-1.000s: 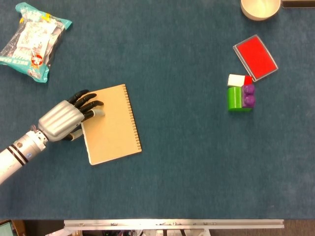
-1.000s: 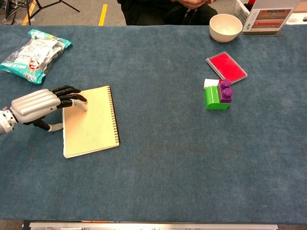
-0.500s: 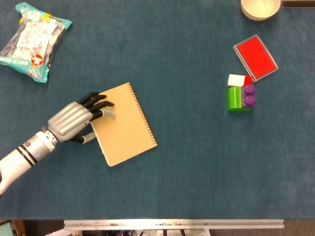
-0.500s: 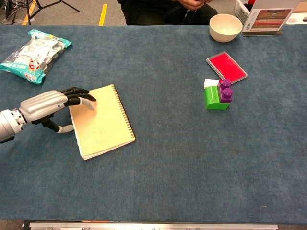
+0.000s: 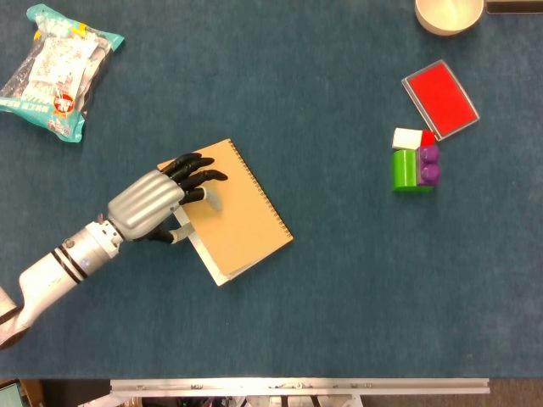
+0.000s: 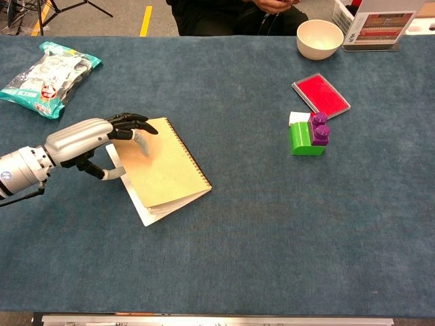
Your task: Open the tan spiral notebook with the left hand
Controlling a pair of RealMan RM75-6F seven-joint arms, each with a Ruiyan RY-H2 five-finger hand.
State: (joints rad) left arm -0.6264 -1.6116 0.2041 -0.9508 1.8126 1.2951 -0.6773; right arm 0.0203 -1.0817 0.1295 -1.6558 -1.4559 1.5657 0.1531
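1. Our left hand lies over the far-left corner of the tan spiral notebook, fingers on its cover and thumb at the edge.
2. The cover is raised slightly off the white pages at that corner; we cannot tell whether thumb and fingers actually pinch it.
3. The notebook sits just right of the hand, skewed, spiral on its right side.
4. Neither view shows our right hand.
5. The bowl, far to the right, is cut off in the head view.
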